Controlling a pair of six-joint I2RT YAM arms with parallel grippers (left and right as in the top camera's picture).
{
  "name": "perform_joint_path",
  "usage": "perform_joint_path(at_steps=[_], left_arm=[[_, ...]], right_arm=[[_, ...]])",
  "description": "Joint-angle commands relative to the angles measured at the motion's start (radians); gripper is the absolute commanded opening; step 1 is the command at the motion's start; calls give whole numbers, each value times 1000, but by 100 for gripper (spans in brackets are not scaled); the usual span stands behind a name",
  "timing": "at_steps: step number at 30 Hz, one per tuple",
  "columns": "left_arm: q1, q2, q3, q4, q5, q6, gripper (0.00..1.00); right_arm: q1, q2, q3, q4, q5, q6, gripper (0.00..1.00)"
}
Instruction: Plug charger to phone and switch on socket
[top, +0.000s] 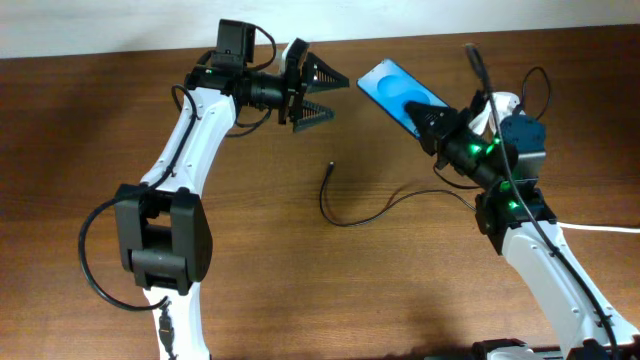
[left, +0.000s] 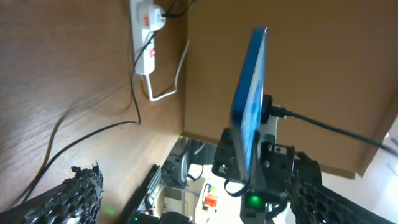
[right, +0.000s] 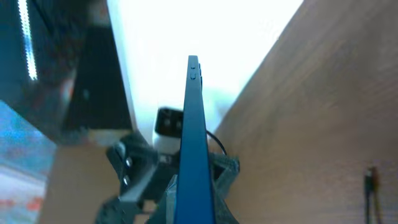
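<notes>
**Phone** (top: 398, 92): held tilted above the table (top: 250, 260), its lower end clamped in the right claw (top: 428, 122). The blue screen shows in the overhead view. The left wrist view gives its thin edge and the screen at a slant; the right wrist view gives only the edge, with the side buttons.

**Left claw** (top: 338, 96): jaws wide apart, empty, near the phone's far end, not touching it.

**Charger** (top: 326, 180): thin black cable lying curved on the table between the arms, tip free, apart from the phone.

**Socket** (left: 147, 38): white strip with red switches, plain only in the left wrist view. Overhead, the right arm mostly hides it.
</notes>
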Motion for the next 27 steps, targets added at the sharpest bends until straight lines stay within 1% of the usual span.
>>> perform_joint_path(at_steps=[1, 5, 9, 13, 15, 18, 22, 24, 27], left_arm=[[3, -3, 11, 11, 34, 19, 99], [2, -3, 11, 43, 34, 8, 99], [2, -3, 11, 87, 34, -23, 99], [2, -3, 11, 158, 18, -101, 100], [2, -3, 11, 191, 5, -145, 99], [2, -3, 11, 222, -11, -218, 96], [2, -3, 11, 279, -19, -299, 93], [2, -3, 11, 309, -23, -367, 91], [2, -3, 11, 365, -31, -420, 84]], right_arm=[[27, -21, 5, 79, 84, 71, 4], [100, -10, 4, 75, 185, 142, 4], [190, 16, 4, 79, 336, 161, 4], [247, 43, 4, 116, 410, 175, 4], [259, 63, 4, 123, 423, 214, 4], [272, 93, 4, 150, 437, 240, 4], [293, 131, 4, 269, 462, 254, 4], [307, 144, 4, 288, 494, 280, 4], [330, 153, 4, 290, 539, 296, 4]])
